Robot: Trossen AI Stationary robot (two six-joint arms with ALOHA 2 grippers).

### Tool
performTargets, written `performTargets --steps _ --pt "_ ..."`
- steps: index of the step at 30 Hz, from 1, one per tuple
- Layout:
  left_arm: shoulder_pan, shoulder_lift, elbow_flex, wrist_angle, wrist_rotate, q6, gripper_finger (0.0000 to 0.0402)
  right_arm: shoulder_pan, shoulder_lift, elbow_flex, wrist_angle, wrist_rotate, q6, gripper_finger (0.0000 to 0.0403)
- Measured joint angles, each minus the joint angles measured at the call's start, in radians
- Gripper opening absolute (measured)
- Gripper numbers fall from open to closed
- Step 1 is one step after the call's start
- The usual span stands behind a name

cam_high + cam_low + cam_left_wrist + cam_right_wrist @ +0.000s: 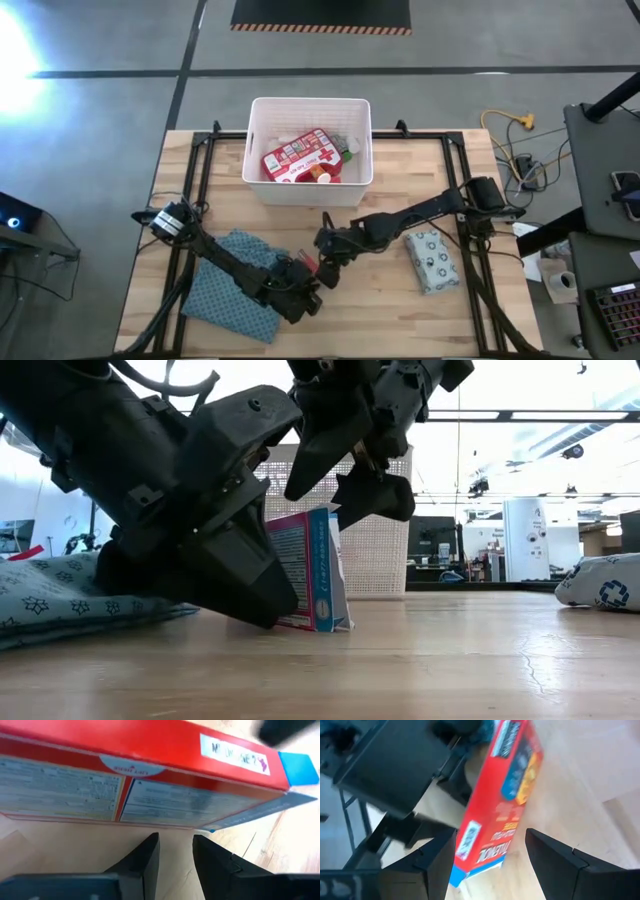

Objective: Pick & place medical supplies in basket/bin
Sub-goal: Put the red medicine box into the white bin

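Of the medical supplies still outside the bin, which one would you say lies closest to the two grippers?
The small red-blue-white box, standing on edge between the left gripper and the right gripper. The pale dotted soft pack lies apart, farther right.

Glossy cardboard box (pixel 505 795) on matt wooden table (pixel 400 310).

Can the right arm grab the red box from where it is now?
Probably yes. The right gripper hangs open right over the red box, one finger on each side. The left gripper crowds close beside the box, but the top looks free.
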Motion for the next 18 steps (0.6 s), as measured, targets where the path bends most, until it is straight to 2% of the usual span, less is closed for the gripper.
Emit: performTargets --steps 9,18 --pt "-0.001 -0.003 0.014 0.012 -0.004 0.001 0.0102 0.007 0.018 0.001 0.017 0.009 -0.01 0.0231" --pt "-0.001 -0.005 0.067 0.016 -0.01 0.071 0.0102 0.017 0.047 0.001 0.05 0.024 -0.015 0.0231"
